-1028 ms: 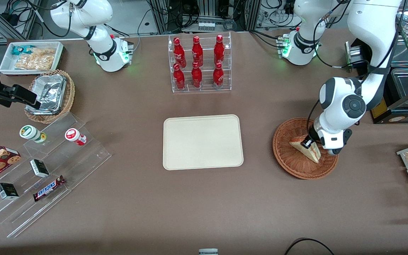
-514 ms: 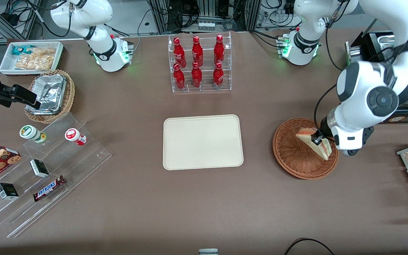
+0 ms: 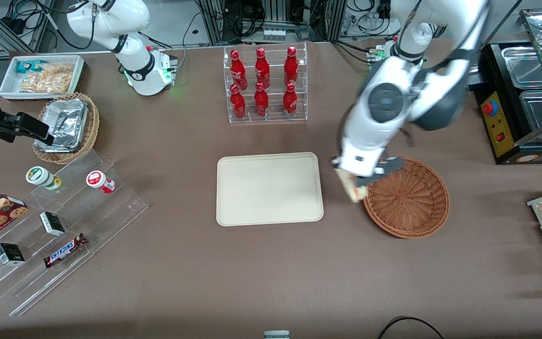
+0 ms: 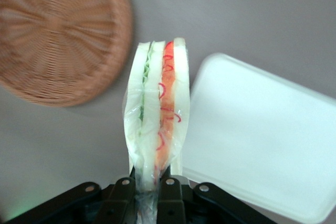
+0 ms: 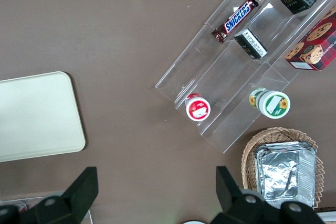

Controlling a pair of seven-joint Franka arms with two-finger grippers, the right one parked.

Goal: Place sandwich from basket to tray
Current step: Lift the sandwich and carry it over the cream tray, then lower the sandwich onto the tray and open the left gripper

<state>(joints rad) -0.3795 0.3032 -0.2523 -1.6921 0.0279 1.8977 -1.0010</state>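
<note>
sandwich [image 4: 156, 119]: glossy clear plastic wrap | basket [image 3: 410, 197]: rough woven wicker | tray [image 3: 269, 188]: smooth matt plastic | gripper [image 4: 148, 195]: black matt plastic, between basket and tray

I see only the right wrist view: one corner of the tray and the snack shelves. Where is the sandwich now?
Observer: The gripper holds the sandwich, shut on its wrapped end, in the air between the basket and the tray.
Operator: Is anything left in the basket?
Observer: No, the basket is empty.
Operator: Is the whole tray free?
Observer: Yes, nothing lies on the tray in the front view.
</note>
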